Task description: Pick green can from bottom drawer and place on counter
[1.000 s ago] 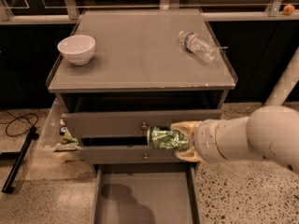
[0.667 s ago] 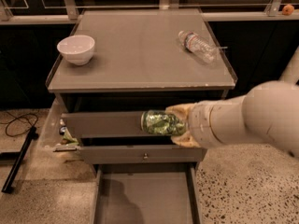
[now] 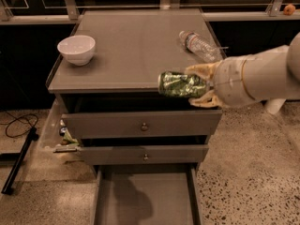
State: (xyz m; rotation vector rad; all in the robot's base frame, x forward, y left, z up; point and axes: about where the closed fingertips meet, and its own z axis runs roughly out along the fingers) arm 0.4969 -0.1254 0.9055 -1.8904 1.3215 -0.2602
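My gripper (image 3: 197, 85) is shut on the green can (image 3: 180, 84), a shiny mottled can held on its side. It hangs at the counter's front edge, right of middle, a little above the counter (image 3: 131, 50) top. My white arm reaches in from the right. The bottom drawer (image 3: 144, 197) is pulled out below and its grey tray shows nothing inside.
A white bowl (image 3: 76, 49) stands at the counter's left. A clear plastic water bottle (image 3: 198, 44) lies at the back right. Two upper knobbed drawers (image 3: 144, 124) are slightly out. A black cable and a stand lie on the floor at left.
My gripper has lifted the green can from in front of the upper drawers up to a little above the counter's front edge.
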